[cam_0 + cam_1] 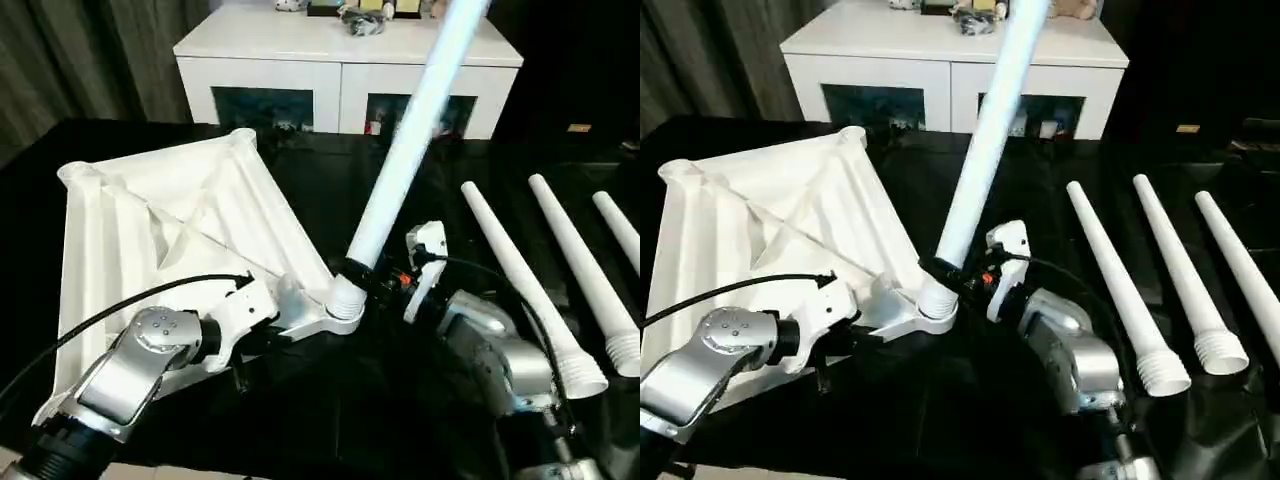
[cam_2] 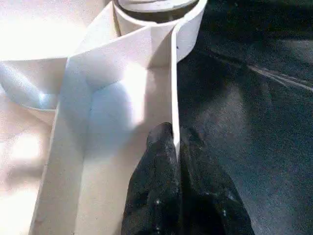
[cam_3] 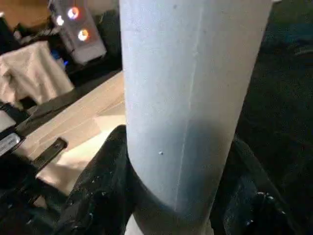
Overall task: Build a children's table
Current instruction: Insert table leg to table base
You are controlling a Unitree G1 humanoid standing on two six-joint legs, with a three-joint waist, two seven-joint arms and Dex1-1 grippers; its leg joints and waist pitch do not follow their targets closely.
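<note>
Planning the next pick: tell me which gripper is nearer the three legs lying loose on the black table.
Right. The right gripper, closed around the standing leg, sits just beside the loose legs. The left gripper pinches the table top's rim, farther away.

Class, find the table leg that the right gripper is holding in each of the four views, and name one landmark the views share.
Left eye view: leg, centre, leaning toward upper right.
Right eye view: leg, centre.
Left wrist view: its threaded base in the corner socket.
Right wrist view: leg between the black fingers.
Shared landmark: the white table top.
</note>
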